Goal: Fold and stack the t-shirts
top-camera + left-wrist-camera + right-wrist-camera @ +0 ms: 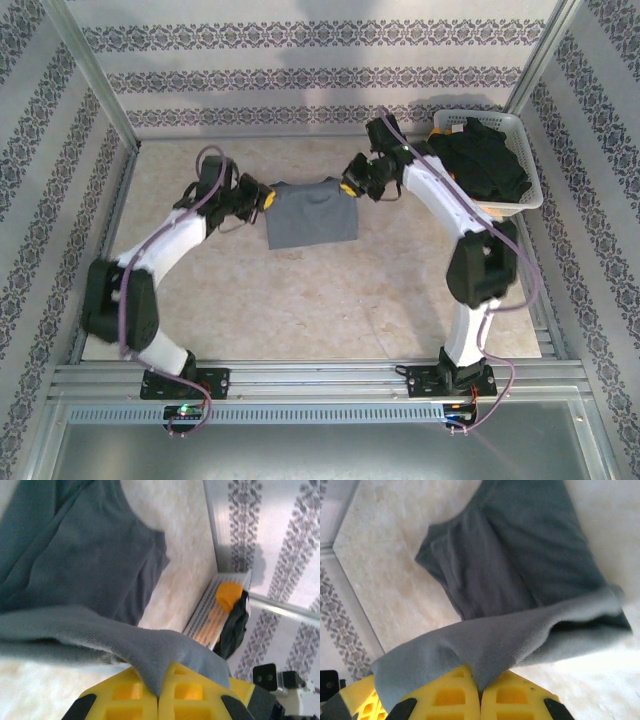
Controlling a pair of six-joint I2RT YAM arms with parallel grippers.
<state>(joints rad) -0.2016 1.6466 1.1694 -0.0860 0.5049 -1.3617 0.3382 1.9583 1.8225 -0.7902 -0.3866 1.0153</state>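
The left gripper [262, 198] pinches the left edge of the slate blue-grey t-shirt [310, 212], its yellow fingers pressed together on a fold of cloth in the left wrist view [159, 680]. The shirt [75, 555] lies spread on the pale table [330, 300] at the centre rear, between the two arms, partly folded, with its gripped edges raised off the surface. On its right side, the right gripper [350, 185] clamps the opposite edge; the right wrist view shows those yellow fingers closed [481, 682] on a lifted flap of the same shirt [520, 555], the rest of the garment flat on the table beyond. Further right, in the rear corner, a white lattice basket [532, 180] holds the black t-shirt [485, 160], heaped and spilling over the rim. The left wrist view catches the basket [210, 612] with the orange-yellow t-shirt [227, 594] inside, beside the black cloth [234, 625].
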